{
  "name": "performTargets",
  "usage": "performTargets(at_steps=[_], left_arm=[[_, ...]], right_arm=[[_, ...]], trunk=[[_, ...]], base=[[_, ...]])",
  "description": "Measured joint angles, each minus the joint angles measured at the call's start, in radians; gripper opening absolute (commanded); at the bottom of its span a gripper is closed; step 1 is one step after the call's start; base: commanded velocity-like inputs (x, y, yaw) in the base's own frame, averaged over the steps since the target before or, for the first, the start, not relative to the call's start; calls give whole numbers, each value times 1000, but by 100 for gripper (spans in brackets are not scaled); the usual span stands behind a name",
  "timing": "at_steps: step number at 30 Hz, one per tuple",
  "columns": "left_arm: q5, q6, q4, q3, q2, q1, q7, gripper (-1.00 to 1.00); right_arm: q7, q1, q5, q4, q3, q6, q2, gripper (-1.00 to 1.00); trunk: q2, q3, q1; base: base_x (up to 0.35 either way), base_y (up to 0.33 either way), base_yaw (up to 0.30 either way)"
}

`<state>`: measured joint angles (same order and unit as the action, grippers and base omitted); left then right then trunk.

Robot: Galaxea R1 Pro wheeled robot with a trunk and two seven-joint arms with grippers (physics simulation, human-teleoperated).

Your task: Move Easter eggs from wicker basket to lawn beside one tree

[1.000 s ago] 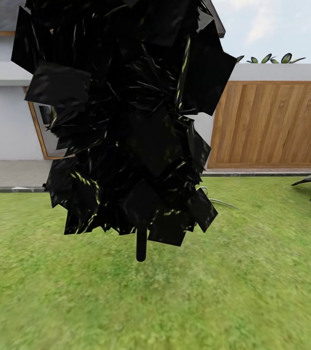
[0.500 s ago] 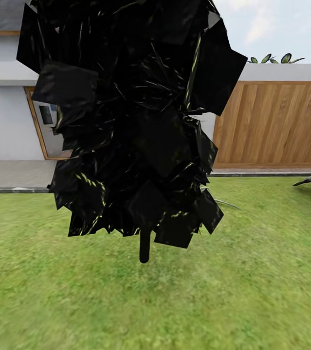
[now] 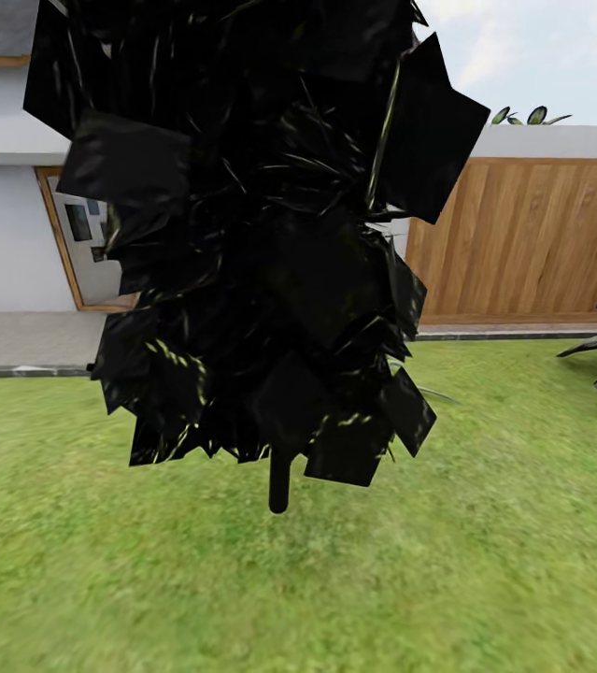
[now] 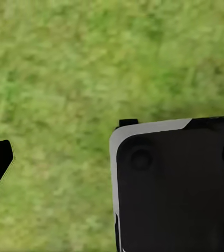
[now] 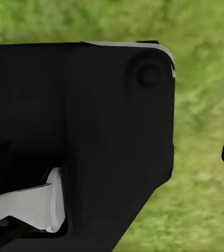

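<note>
Lawn (image 3: 485,561) spreads below a dark cone-shaped tree (image 3: 251,234) at 12 o'clock; eggs and basket are nowhere visible, so their place is unknown. Whether either arm's jaws are apart cannot be told. Eggs are likely light, smooth and fragile, best gripped gently at the middle.

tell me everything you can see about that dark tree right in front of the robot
The dark tree stands upright on the lawn, straight ahead in the head view. Its crown is a dense, near-black cone of flat, angular leaf patches with faint yellow-green glints, running past the picture's top. A thin, short, black stem meets the grass. Nothing else touches it.
</note>
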<state>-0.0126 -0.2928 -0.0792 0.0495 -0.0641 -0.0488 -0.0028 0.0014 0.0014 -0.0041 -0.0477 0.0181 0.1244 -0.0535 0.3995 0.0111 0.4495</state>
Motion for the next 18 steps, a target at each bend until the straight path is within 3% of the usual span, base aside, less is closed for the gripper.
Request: performTargets(at_steps=[18], left_arm=[[-1, 0, 0, 0, 0, 0, 0, 100]], right_arm=[[0, 0, 0, 0, 0, 0, 0, 100]], trunk=[[0, 0, 0]], base=[[60, 261, -1]])
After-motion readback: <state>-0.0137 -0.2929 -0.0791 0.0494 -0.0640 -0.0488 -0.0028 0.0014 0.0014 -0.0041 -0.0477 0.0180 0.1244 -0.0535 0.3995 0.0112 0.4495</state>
